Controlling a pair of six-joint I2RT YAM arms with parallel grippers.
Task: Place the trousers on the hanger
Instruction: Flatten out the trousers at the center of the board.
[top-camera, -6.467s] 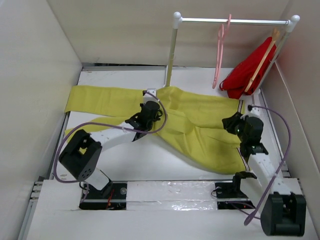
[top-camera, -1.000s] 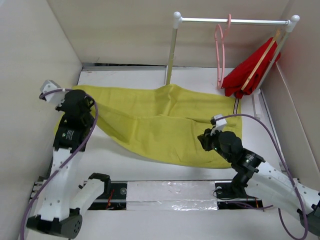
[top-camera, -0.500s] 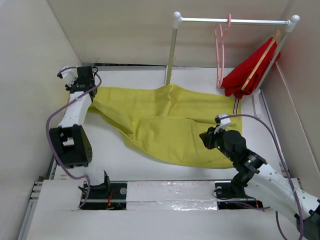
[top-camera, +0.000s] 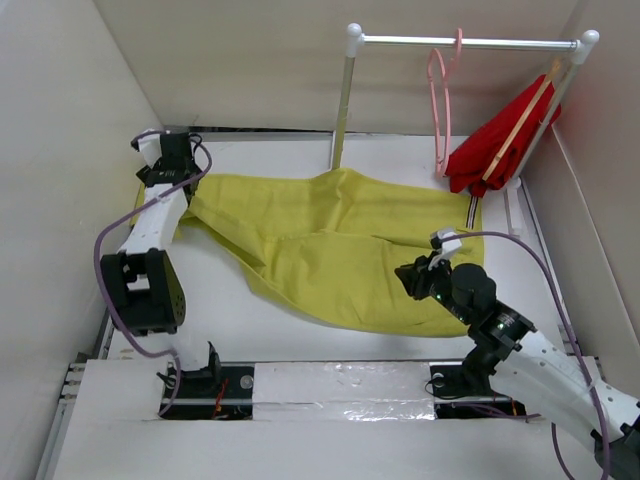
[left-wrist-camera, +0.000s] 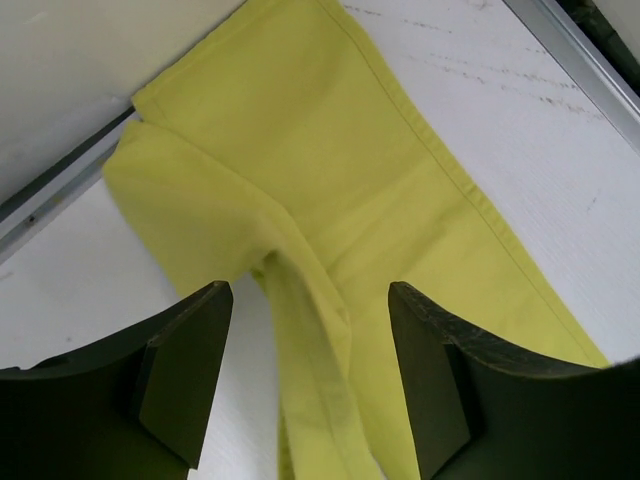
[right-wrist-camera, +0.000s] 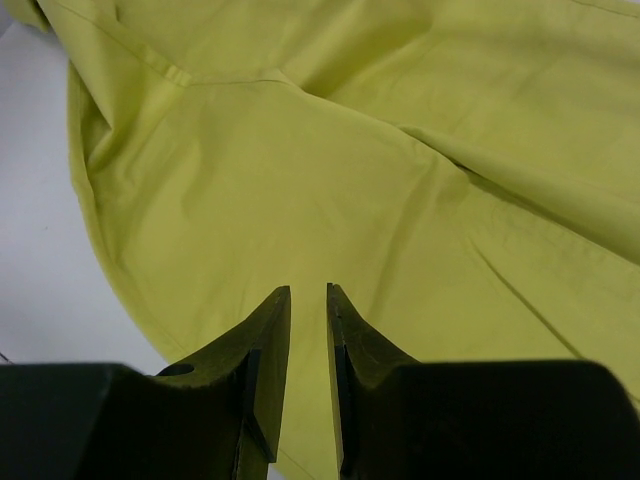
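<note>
While the trousers (top-camera: 340, 250) lie spread flat on the table (top-camera: 230, 320) below and in front of the rail (top-camera: 470, 43), I judge that I am only at the straightening stage, with the hanging itself not yet begun. The hanger (top-camera: 440, 110), thin and pink, hangs by its hook from the rail and is bare, just beside the red garment (top-camera: 495, 150) on its wooden hanger (top-camera: 520, 120) at the rail's right end. My left gripper (left-wrist-camera: 305, 290) is well away from the rail on its left, over the far tip of a trouser leg. Its jaws stand wide apart with a ridge of yellow cloth running between them, and nothing is pinched. My right gripper (right-wrist-camera: 306, 290) hovers on the near side of the rail, low over the broad part of the trousers. Its fingers are almost together with a thin slit between them, and I see no cloth caught in that slit. Next, I think, the garment needs to be folded or gathered into a strip narrow enough to pass through the hanger. One gripper would then have to bring the hanger down from the rail or steady it there. The cloth is loose and wide, so I expect it to sag and slide unless each grip takes a good fold.
</note>
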